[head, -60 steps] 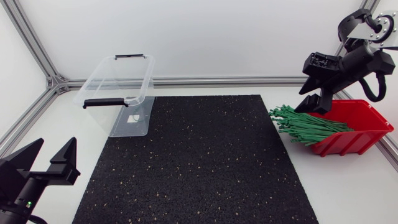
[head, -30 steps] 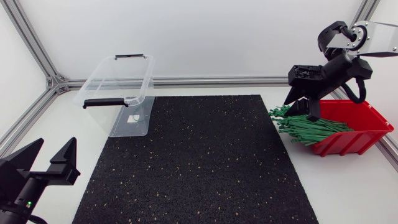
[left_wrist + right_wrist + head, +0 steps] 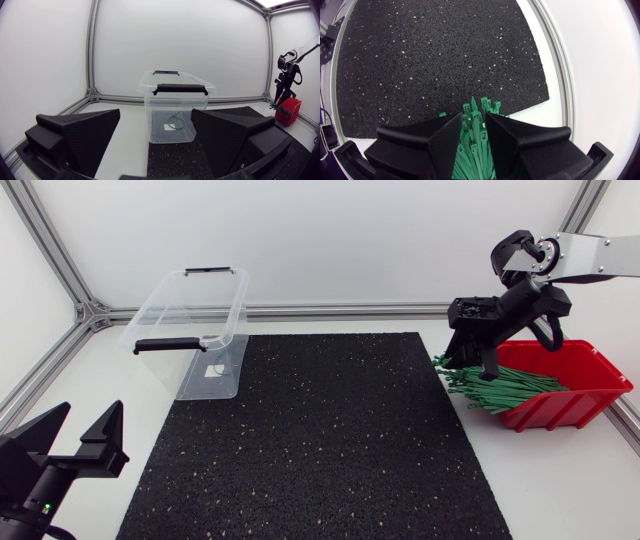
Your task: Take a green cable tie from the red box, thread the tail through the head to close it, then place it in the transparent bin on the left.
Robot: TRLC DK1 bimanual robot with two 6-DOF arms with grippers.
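Observation:
A bundle of green cable ties (image 3: 500,388) spills over the left end of the red box (image 3: 580,380) at the table's right. My right gripper (image 3: 478,370) is down on the tie ends that stick out. In the right wrist view its fingers (image 3: 445,137) stand a narrow gap apart, and several tie heads (image 3: 472,150) fill that gap. The transparent bin (image 3: 190,320) stands at the back left. My left gripper (image 3: 88,415) is open and empty at the front left corner, and the left wrist view shows it (image 3: 155,120) facing the bin (image 3: 180,89), which holds one looped green tie (image 3: 175,120).
A black speckled mat (image 3: 320,440) covers the middle of the table between the bin and the red box. Aluminium frame rails (image 3: 300,310) run along the back and side edges. The red box (image 3: 287,110) shows small far off to the right of my left gripper.
My right arm has swung left and down from above the red box to the protruding tie ends, and its fingers have narrowed around them. The left arm has not moved.

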